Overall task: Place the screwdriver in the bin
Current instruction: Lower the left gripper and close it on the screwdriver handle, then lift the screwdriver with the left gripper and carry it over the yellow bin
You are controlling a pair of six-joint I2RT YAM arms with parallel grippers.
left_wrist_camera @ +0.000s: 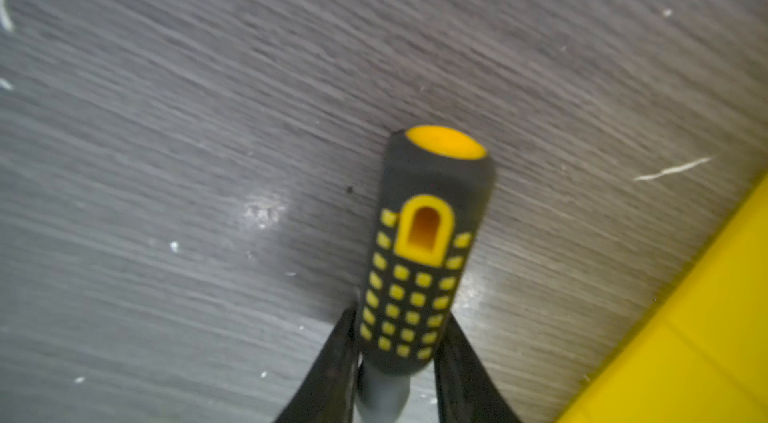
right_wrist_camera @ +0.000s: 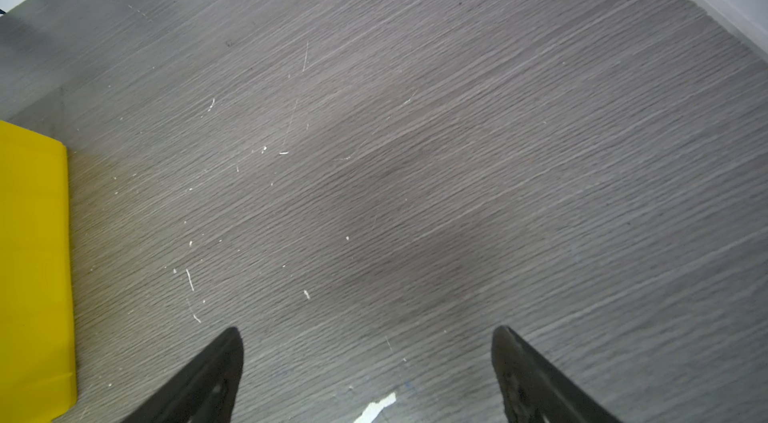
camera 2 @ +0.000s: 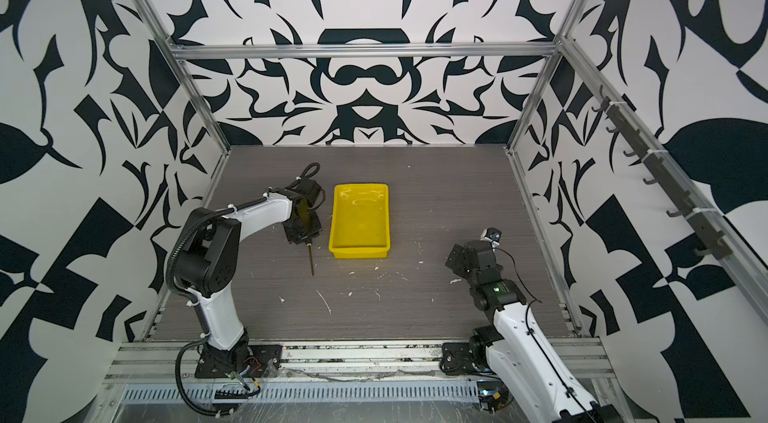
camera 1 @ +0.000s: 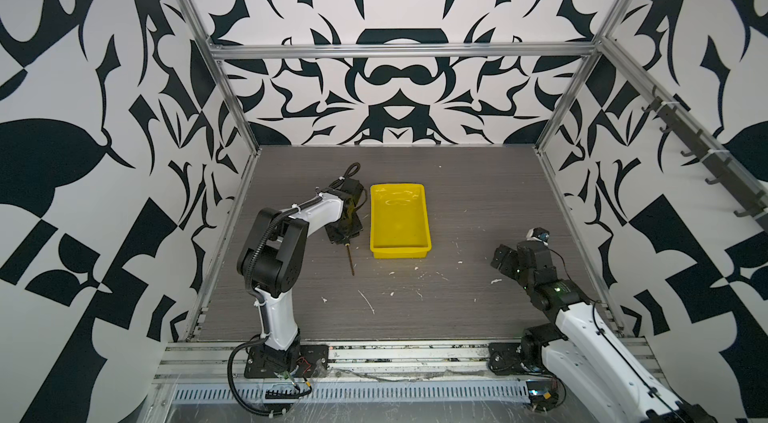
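Top view: left claw (camera 1: 344,236) sits on the slim black, yellow-dotted screwdriver (camera 1: 350,261), held tip down over the grey wood-grain desk (camera 1: 457,304). The shallow bright yellow plastic bin (camera 1: 401,252) is just beside it at 3 o'clock, long axis 12-to-6, so I'd guess a short sideways hop.
Left wrist: jaws pinch its handle.
Right wrist: right claw (right_wrist_camera: 368,328) spread, empty, farther off.

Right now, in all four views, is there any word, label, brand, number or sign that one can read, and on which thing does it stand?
No text can be read in any view.
The screwdriver: the handle bears only yellow squares and a yellow-rimmed slot, no letters.
The bin: plain yellow, no label visible.
The right arm: one small green-lit mark, too small to read.
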